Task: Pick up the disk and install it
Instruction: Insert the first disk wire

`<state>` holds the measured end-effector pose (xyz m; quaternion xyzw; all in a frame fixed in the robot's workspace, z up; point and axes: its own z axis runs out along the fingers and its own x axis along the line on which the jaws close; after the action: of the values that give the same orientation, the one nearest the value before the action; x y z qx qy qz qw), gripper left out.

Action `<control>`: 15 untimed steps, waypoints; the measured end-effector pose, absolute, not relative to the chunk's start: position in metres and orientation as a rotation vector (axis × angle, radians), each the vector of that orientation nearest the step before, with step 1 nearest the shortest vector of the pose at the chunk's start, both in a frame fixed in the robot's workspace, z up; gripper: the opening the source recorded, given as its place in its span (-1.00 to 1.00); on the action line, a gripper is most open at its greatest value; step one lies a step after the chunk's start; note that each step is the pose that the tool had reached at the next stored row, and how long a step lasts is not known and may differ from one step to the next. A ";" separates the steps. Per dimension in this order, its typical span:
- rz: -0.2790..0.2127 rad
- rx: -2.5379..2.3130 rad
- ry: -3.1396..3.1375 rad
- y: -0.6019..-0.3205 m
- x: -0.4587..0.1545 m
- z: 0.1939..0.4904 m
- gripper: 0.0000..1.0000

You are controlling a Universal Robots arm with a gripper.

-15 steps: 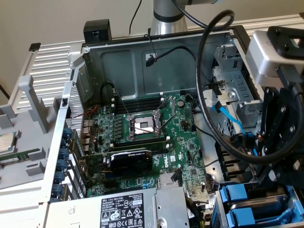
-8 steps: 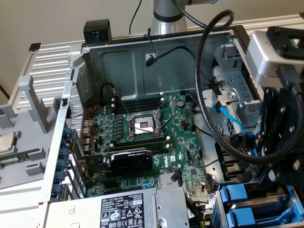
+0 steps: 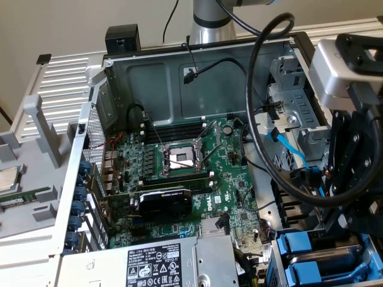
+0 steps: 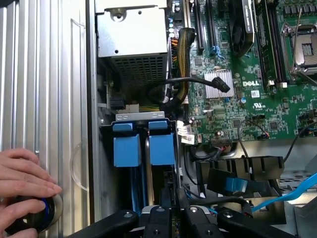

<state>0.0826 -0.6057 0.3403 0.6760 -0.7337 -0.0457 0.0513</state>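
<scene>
Two blue carrier frames (image 4: 126,148) (image 4: 162,146) stand edge-on, side by side, in the drive bay (image 4: 141,118) at the case's corner. The metal of the disk under them is hidden, so I cannot tell which frame is the task's disk. My gripper (image 4: 173,201) hangs just over the bay, in line with the frame nearer the motherboard. Its dark fingers (image 4: 161,218) are shut, and I see nothing held between them. In the exterior view the gripper (image 3: 344,203) is at the right, above the blue frames (image 3: 305,251).
A person's hand (image 4: 25,181) rests on a black-and-blue knob on the ribbed silver panel (image 4: 44,89) beside the case. The grey power-supply box (image 3: 161,263), the motherboard (image 3: 197,173), blue cables (image 4: 292,193) and a thick black cable loop (image 3: 257,113) crowd the bay. A processor chip (image 3: 7,178) lies outside.
</scene>
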 end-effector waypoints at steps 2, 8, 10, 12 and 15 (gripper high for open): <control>-0.138 2.057 -2.233 -0.606 0.083 0.340 -0.67; -0.138 2.057 -2.233 -0.606 0.083 0.339 -0.67; -0.138 2.057 -2.233 -0.606 0.083 0.339 -0.67; -0.138 2.057 -2.233 -0.606 0.083 0.339 -0.67; -0.138 2.057 -2.233 -0.606 0.083 0.339 -0.67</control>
<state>0.0826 -0.6058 0.3388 0.6760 -0.7338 -0.0454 0.0510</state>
